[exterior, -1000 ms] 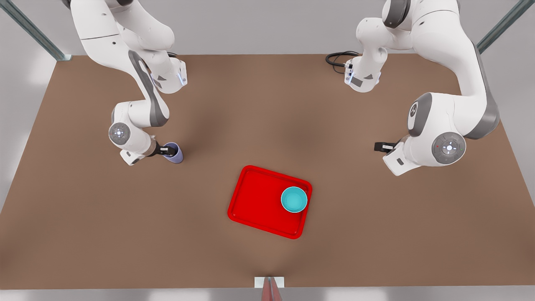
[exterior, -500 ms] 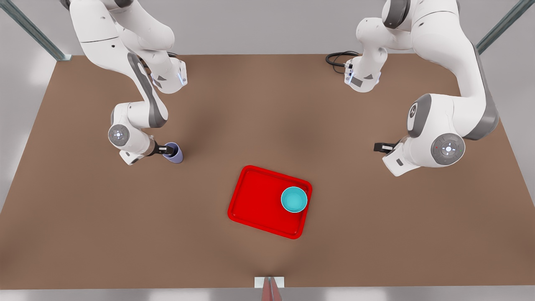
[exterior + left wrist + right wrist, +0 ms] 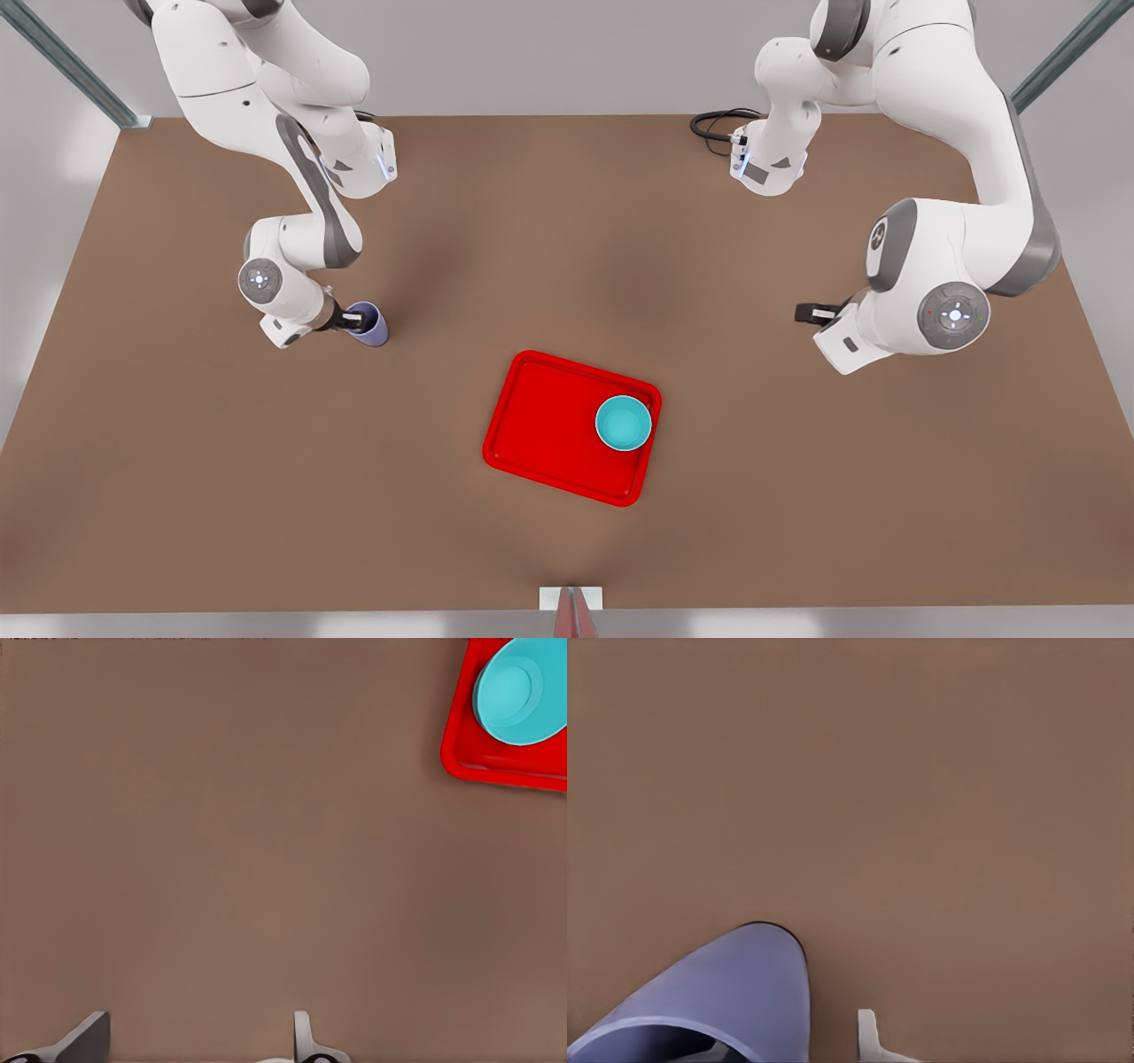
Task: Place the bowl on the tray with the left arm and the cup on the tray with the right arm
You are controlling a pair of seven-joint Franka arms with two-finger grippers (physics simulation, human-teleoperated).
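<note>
The turquoise bowl point(image 3: 624, 424) sits on the red tray point(image 3: 540, 425), by the tray's edge toward the front view's right. In the left wrist view, bowl point(image 3: 521, 691) and tray point(image 3: 496, 771) lie far off. The left gripper point(image 3: 802, 312) hovers open over bare table on the front view's right, its fingers point(image 3: 301, 1038) apart. The lavender cup point(image 3: 370, 326) stands upright on the table at the front view's left. The right gripper point(image 3: 348, 321) is open at its rim, straddling the cup point(image 3: 735, 992) wall. A small gap separates the outer finger point(image 3: 868, 1036) from the wall.
A black cable coil point(image 3: 718, 124) lies at the table's back edge. A small white marker point(image 3: 571, 598) sits at the front edge. Brown table point(image 3: 567, 266) stretches between the cup and the tray.
The right arm's wrist has shifted slightly toward the cup and the tray side. The left arm barely moved. Cup, bowl and tray stayed put.
</note>
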